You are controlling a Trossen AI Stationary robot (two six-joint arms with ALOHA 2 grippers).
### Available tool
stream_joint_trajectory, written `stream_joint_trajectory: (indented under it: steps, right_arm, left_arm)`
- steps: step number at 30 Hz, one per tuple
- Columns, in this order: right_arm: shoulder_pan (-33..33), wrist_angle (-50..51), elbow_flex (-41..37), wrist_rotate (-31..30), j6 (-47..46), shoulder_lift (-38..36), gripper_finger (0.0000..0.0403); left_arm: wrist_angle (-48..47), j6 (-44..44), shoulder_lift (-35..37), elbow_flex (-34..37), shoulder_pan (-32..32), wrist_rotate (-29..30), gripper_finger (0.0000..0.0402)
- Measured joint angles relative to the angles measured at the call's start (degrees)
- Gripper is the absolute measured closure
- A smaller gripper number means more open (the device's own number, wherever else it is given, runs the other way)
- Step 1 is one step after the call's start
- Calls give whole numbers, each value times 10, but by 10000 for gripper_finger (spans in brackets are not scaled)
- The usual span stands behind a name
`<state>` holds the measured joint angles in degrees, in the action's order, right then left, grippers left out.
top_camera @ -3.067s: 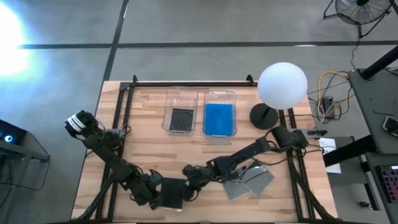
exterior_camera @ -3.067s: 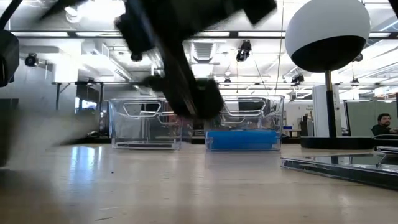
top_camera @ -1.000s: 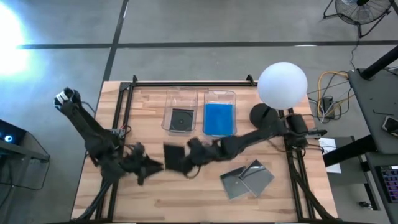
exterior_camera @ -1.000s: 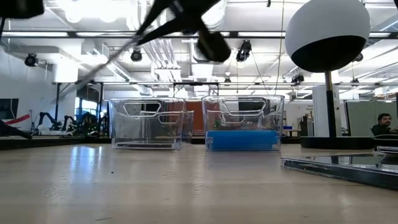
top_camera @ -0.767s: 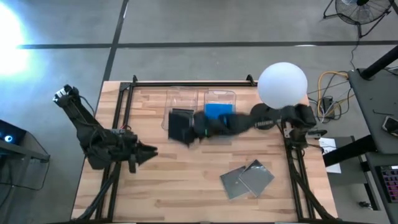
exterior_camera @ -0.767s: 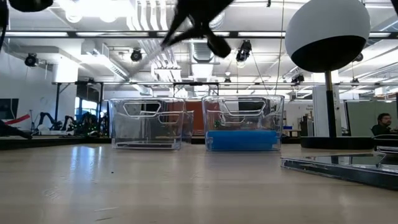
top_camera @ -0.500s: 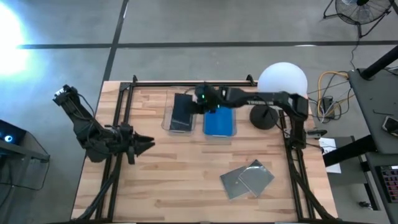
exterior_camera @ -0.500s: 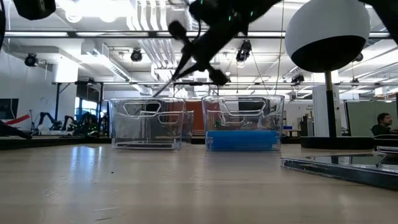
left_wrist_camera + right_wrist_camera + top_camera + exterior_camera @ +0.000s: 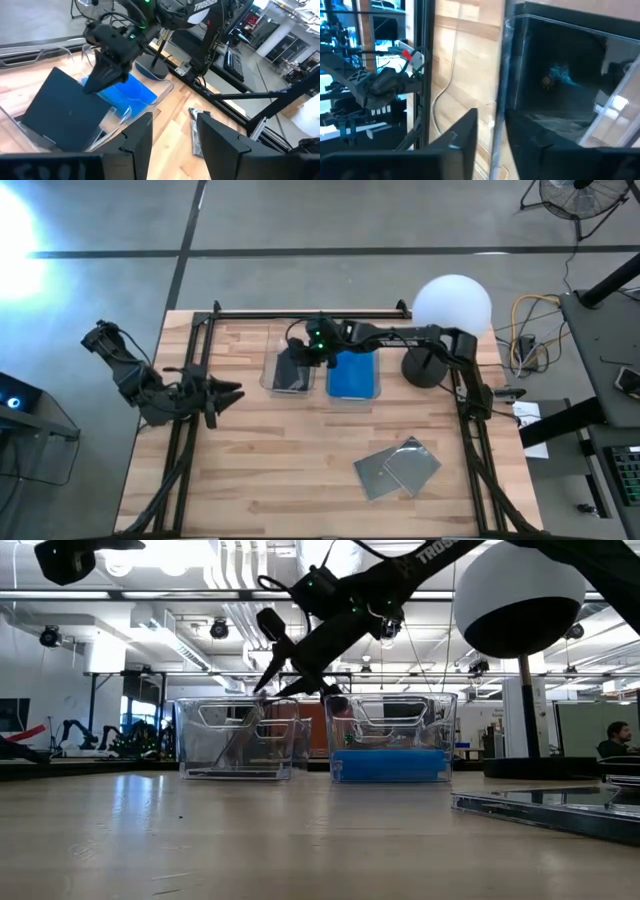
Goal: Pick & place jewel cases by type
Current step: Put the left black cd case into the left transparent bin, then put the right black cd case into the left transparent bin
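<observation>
Right gripper [image 9: 300, 352] moved from the lower centre of the high view up to the upper centre, now over the left clear bin [image 9: 272, 340]. The dark jewel case [image 9: 291, 368] it carried from the table front now leans tilted inside that bin, and the fingers have parted beside its upper edge. Left gripper [image 9: 232, 392] pulled back from lower centre to the left edge of the table, mid-height in the frame, fingers apart.

Light wooden slatted table [image 9: 300, 470] carries two clear rounded plastic bins [image 9: 292, 358], black lamp base [image 9: 424, 367], two grey jewel cases [image 9: 398, 468] near front right.
</observation>
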<state>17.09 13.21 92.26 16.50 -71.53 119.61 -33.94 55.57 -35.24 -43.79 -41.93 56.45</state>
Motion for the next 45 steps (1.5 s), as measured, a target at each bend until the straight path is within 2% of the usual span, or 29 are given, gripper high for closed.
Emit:
stream_joint_trajectory:
  steps: [4,8,12,17,20,23,28,33,36,40,45]
  right_arm:
    - [-9,4,0,-8,8,-5,245]
    - [-32,26,0,-54,23,-27,211]
    - [-58,43,0,-64,59,-49,203]
    - [-95,110,0,-113,136,-82,202]
    - [-129,135,0,-124,197,-109,202]
    - [-171,203,1,-129,209,-139,202]
    - [-234,381,0,-88,116,-159,202]
    - [-322,554,-14,-76,76,-160,202]
    - [-360,645,-47,-75,29,-160,202]
    - [-389,668,-127,-37,-43,-179,202]
    - [-459,587,-226,46,-36,-222,202]
  left_arm:
    - [-22,1,15,0,0,0,266]
    - [-27,21,18,3,0,0,266]
    - [-26,60,17,19,0,-5,266]
    - [-24,114,15,43,0,-15,266]
    - [-3,121,14,57,0,-20,266]
    - [24,117,13,70,0,-25,266]
    - [33,114,5,76,0,-26,266]
    - [33,114,-2,76,0,-26,266]
    - [33,113,-3,76,0,-26,266]
    - [33,114,-4,76,0,-29,266]
    - [33,121,-3,76,0,-40,266]
